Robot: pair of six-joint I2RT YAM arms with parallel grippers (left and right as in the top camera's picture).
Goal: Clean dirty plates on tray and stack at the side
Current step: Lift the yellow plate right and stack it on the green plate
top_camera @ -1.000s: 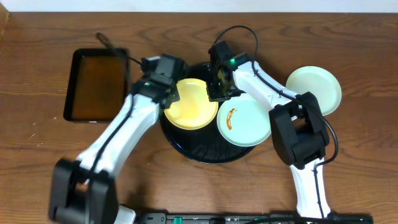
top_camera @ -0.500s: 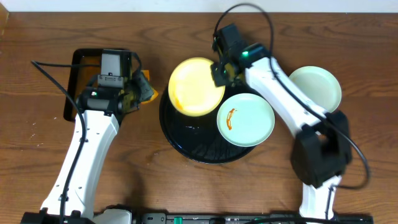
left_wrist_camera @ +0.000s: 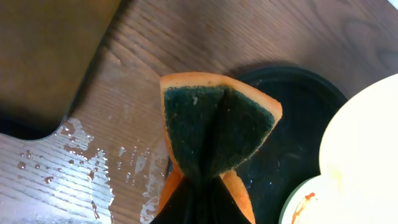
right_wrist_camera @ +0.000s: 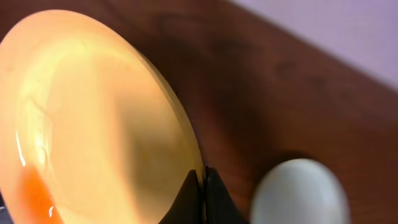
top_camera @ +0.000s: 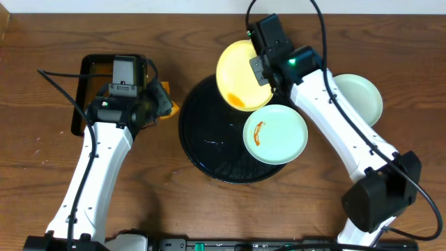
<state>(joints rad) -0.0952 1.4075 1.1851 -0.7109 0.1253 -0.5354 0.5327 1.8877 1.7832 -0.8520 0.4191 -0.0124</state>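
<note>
My right gripper (top_camera: 265, 72) is shut on the rim of the pale yellow plate (top_camera: 240, 75) and holds it lifted and tilted over the back right of the black tray (top_camera: 202, 150); it fills the right wrist view (right_wrist_camera: 93, 124), jaws (right_wrist_camera: 204, 186) pinching its edge. A mint-white plate (top_camera: 274, 134) with an orange sauce streak lies on the tray's right side. Another mint-white plate (top_camera: 357, 97) lies on the table at right. My left gripper (top_camera: 157, 103) is shut on an orange-and-green sponge (left_wrist_camera: 214, 130), left of the tray.
A rectangular black pan (top_camera: 104, 94) with brownish liquid stands at the left. Water drops wet the wood (left_wrist_camera: 81, 168) beside it. The tray's rim also shows in the left wrist view (left_wrist_camera: 298, 81).
My right gripper has lifted the yellow plate off the tray, up and to the right, and tilted it. My left arm swung away to the left with the sponge, then held still.
</note>
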